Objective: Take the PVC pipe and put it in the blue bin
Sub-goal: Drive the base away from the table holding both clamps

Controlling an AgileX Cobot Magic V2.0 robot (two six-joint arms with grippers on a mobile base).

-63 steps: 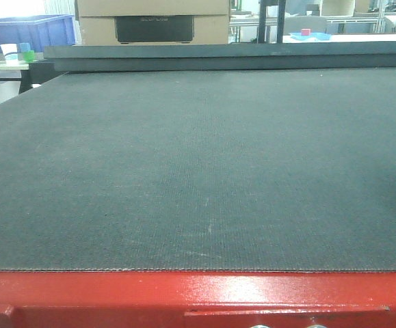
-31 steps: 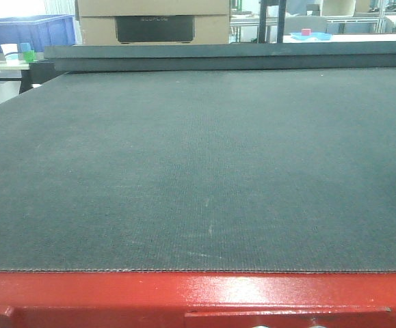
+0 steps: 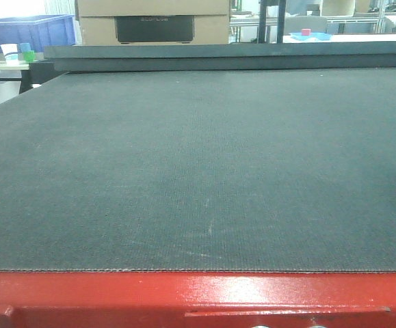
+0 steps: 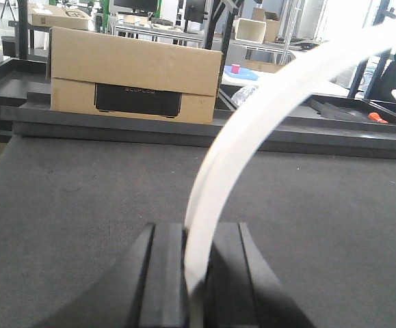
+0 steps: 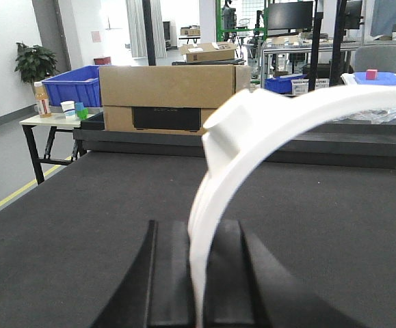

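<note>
In the left wrist view, my left gripper (image 4: 198,236) is shut on the thin edge of a white curved band (image 4: 252,130). The band arcs up and to the right above the dark mat. In the right wrist view, my right gripper (image 5: 199,232) is shut on a white curved band (image 5: 242,133) with a round boss on its side. I cannot tell whether both hold the same piece. A blue bin (image 3: 27,31) stands on a side table at the far left, also in the right wrist view (image 5: 81,85). Neither gripper nor the band shows in the front view.
A dark mat (image 3: 198,171) covers the table, with a red edge (image 3: 198,297) at the front. A cardboard box (image 3: 153,20) stands behind a raised dark ledge at the back. Small cups (image 3: 18,52) sit near the bin. Racks and tables fill the room behind.
</note>
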